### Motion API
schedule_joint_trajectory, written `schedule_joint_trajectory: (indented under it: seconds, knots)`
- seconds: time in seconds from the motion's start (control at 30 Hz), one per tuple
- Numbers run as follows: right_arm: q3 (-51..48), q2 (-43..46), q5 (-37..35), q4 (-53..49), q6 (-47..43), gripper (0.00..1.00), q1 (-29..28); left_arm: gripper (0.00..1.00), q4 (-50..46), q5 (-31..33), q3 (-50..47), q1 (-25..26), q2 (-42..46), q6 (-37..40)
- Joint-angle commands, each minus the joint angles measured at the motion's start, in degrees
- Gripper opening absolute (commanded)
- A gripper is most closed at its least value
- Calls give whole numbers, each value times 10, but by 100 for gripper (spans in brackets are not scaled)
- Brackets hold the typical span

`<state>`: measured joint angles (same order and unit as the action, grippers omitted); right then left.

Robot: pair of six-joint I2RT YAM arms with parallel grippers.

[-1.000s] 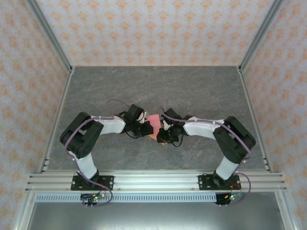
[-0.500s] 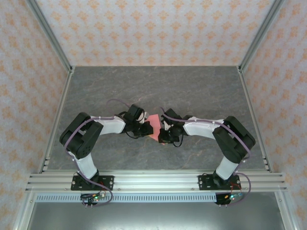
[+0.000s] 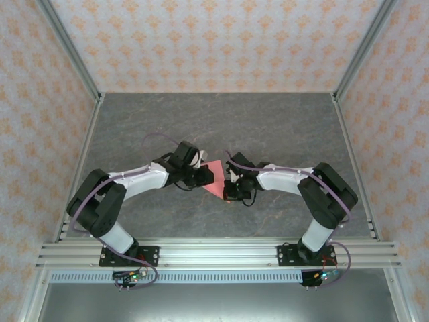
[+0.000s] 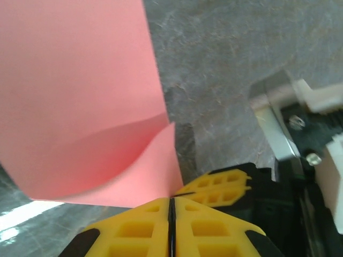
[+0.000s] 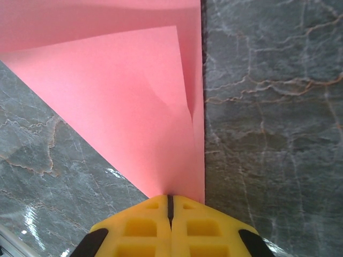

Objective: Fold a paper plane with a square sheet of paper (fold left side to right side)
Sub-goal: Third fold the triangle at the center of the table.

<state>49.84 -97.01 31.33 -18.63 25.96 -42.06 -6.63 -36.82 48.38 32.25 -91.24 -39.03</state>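
The pink-red sheet of paper [image 3: 214, 176] lies folded on the middle of the table, tapering to a point at its near end. My left gripper [image 3: 203, 177] is shut and empty above it. In the left wrist view the paper [image 4: 80, 91] curls up near the closed yellow jaws of the left gripper [image 4: 171, 201], and the right gripper's yellow fingers [image 4: 220, 184] lie close beside them. My right gripper [image 3: 228, 190] is shut on the paper's near tip. In the right wrist view the layered paper [image 5: 128, 101] runs straight into the right gripper [image 5: 170, 199].
The grey marbled tabletop [image 3: 268, 127] lies under the paper, with free room towards the back. Metal posts and patterned walls close in the sides and back. An aluminium rail [image 3: 214, 253] carries both arm bases at the near edge.
The right gripper has closed on the paper's near tip. The left arm has stretched out flatter, its elbow swinging left. The paper now shows more, with its point towards the near side.
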Motion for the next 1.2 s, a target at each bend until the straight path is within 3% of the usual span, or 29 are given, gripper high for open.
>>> schedule_joint_trajectory:
  seconds: [0.0,0.23,0.6,1.17]
  knots:
    - [-32,-31,-49,-72,2,0,1,10,-1,6,-1,24,-3,-6]
    - [-29,-35,-50,-75,-1,0,1,8,52,0,-2,54,-50,-33]
    - [-23,-36,-50,-80,-5,0,1,8,47,24,8,62,-86,-37]
    - [-18,-42,-45,-78,-6,0,1,8,34,53,-14,41,-31,-53]
